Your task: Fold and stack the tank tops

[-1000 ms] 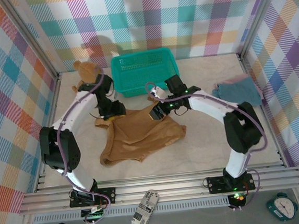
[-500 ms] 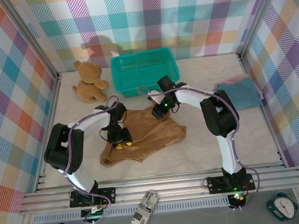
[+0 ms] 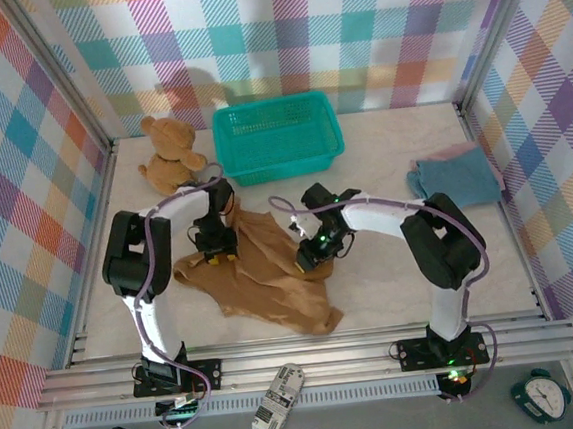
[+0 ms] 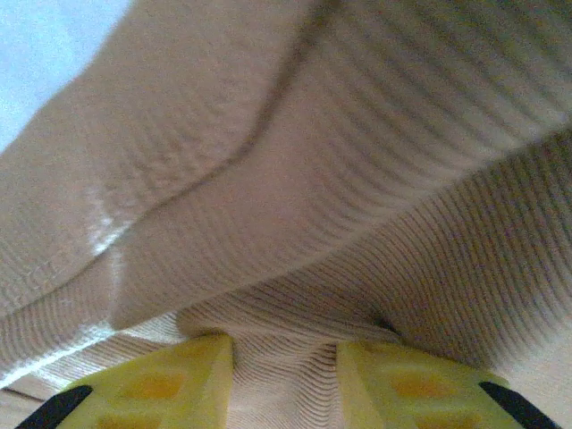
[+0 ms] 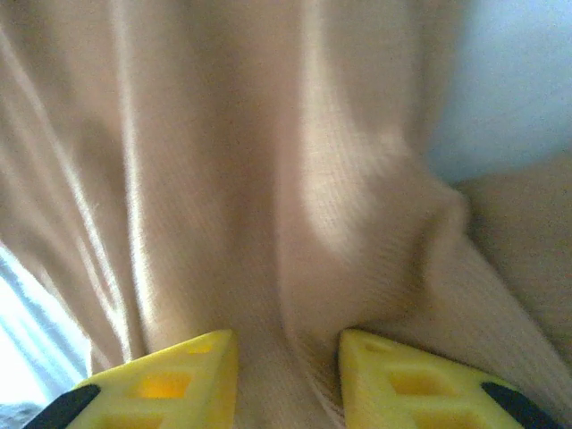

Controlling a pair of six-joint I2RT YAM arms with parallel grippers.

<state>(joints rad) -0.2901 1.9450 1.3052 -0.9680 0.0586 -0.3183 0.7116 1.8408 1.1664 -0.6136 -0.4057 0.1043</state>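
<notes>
Left gripper point(image 4: 284, 350) has its yellow fingers part open at a ridge of the ochre brown tank top point(image 3: 272, 281), and the right gripper point(image 5: 286, 341) is likewise part open at a fold of the same cloth. That top lies rumpled mid-table between the two arms. Near the right wall, the slate blue top point(image 3: 456, 180) lies on the dusty pink top point(image 3: 453, 149), well apart from the teal basket point(image 3: 281, 171) and the teddy bear point(image 3: 169, 152)

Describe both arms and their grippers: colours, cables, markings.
Left arm and right arm: white links, black joints, a purplish cable looping along each. The right arm shows small green lights. Fingers are yellow with recessed pockets, black at the base.
</notes>
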